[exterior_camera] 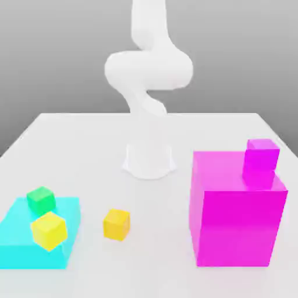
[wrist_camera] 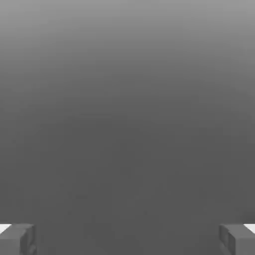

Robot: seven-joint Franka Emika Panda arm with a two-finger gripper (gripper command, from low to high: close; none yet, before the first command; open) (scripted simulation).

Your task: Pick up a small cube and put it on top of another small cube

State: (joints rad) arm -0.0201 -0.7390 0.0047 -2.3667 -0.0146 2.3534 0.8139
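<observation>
The pincer [wrist_camera: 127, 239] is spread wide with nothing between its tips, ready for the amber small cube [exterior_camera: 116, 224], free on the surface [exterior_camera: 75, 134] just right of the cyan slab [exterior_camera: 17, 233].

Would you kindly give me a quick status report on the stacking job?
End effector open, empty. Amber cube alone on table, untouched. Nothing on it.

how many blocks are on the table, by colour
magenta: 2, a big block and a small cube on top of it
cyan: 1, a flat slab
green: 1 small cube
lemon-yellow: 1 small cube
amber: 1 small cube
total: 6
</observation>
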